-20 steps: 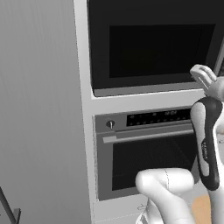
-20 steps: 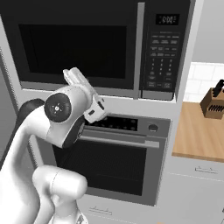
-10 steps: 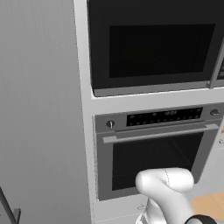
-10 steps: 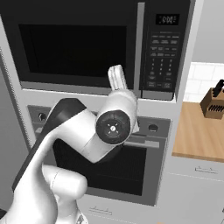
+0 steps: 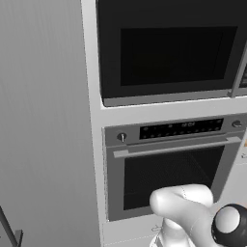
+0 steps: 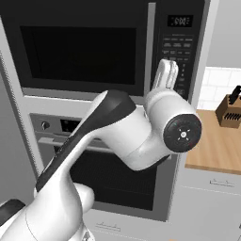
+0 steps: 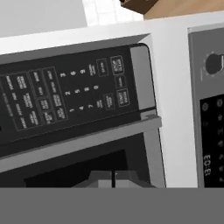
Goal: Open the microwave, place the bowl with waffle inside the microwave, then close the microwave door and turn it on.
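The microwave is built in above the oven, and its black door is closed. A long grey handle runs down the door's right edge, beside the keypad panel. My gripper points up in front of the panel's lower part, just right of the handle, shut with nothing between its fingers. In the rolled hand view the shut gripper faces the handle and the keypad at close range. The bowl with waffle is out of view.
A silver-framed oven with knobs and a horizontal bar handle sits under the microwave. To the right, a wooden counter carries a knife block. A tall grey panel stands on the left.
The arm has swung right across the microwave front, from before the door window to the handle and keypad. The jaws stayed shut.
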### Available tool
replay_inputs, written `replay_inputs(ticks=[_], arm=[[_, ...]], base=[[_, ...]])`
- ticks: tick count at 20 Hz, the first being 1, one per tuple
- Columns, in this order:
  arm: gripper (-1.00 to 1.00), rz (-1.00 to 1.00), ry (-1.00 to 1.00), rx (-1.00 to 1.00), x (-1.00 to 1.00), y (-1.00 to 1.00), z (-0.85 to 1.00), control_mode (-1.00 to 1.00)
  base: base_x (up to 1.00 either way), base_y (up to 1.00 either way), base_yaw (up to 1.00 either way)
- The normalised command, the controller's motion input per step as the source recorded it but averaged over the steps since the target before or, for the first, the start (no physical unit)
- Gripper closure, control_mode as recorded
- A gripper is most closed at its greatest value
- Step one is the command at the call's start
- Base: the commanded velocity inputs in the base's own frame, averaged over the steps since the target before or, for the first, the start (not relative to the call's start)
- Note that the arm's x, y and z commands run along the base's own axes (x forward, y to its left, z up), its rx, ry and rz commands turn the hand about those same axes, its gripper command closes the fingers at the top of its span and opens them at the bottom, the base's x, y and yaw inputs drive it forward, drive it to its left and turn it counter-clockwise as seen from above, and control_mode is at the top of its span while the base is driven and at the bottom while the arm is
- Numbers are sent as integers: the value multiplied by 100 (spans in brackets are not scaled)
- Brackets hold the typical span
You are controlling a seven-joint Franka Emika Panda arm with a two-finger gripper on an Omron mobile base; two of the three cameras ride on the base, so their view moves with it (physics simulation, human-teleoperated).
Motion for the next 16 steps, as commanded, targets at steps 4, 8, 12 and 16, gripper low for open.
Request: replay_inputs(ticks=[4,8,12,16], arm=[[100,0,0,7,30,-1,-23,-100],[100,0,0,5,43,0,-28,-100],[100,0,0,7,54,-2,-31,-100],[100,0,-11,11,58,-16,-15,-100]], base=[[0,0,0],[0,0,0],[0,0,0],[0,0,0]])
